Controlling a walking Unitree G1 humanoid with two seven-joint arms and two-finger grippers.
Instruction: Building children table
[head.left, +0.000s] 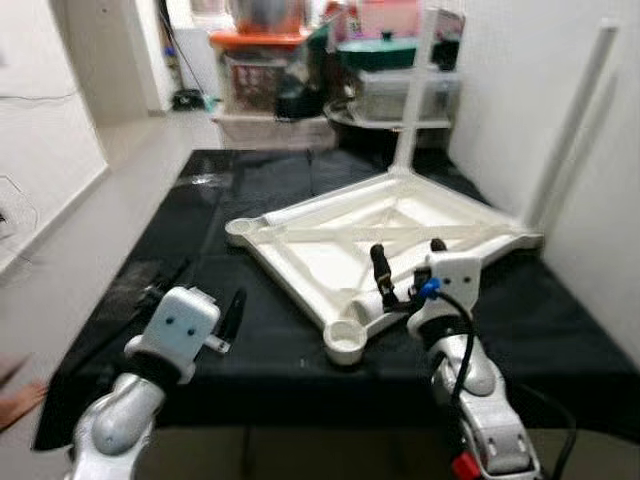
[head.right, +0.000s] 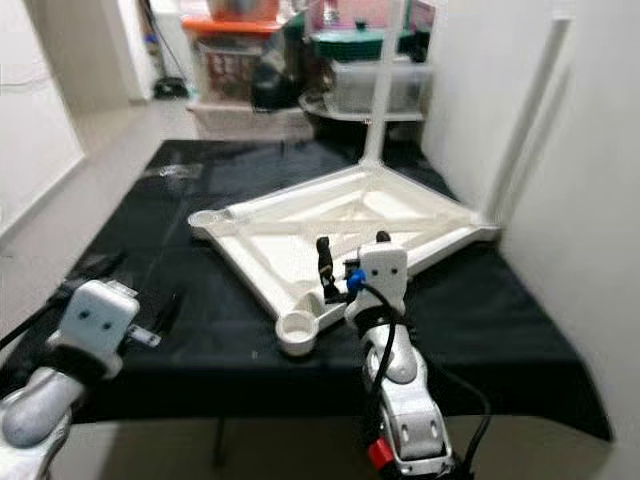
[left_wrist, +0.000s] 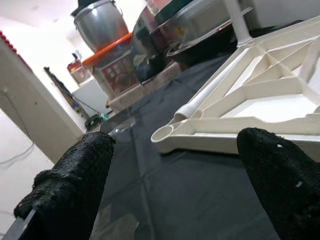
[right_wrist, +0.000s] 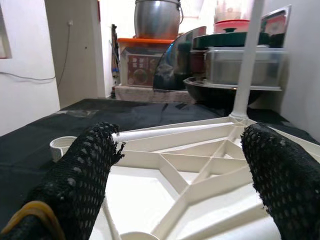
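- 2 legs already stand in the white tabletop (head.left: 385, 235), which lies upside down on the black cloth (head.left: 250, 190): 1 upright leg (head.left: 415, 90) at the far corner, 1 slanted leg (head.left: 572, 120) at the right corner by the white wall.
- 2 corner sockets are bare: the near socket (head.left: 346, 338) close to my right arm, and the left socket (head.left: 240, 227) toward the cloth's left half.
- 1 more white leg (right_wrist: 165, 132) lies flat along the tabletop's far-left edge, seen from my right wrist; its end is near the left socket.
- My right gripper (head.left: 405, 262) hovers over the near edge of the tabletop, just behind the near socket. Fingers spread apart, nothing between them; the ribbed underside shows in the gap in the right wrist view.
- I cannot tell whether the fingertips touch the plastic.
- My left gripper (head.left: 200, 300) hovers well above the cloth, left of the tabletop and well apart from it. Fingers (left_wrist: 80, 185) spread wide, empty; the left wrist view looks across the cloth to the left socket.
- Beyond the cloth: stacked storage boxes (head.left: 262, 80) with an orange lid, a metal pot (right_wrist: 156, 19) on top, dark pans and clear containers (head.left: 400, 90) beside them.
- Pale floor (head.left: 130, 170) to the left of the cloth.
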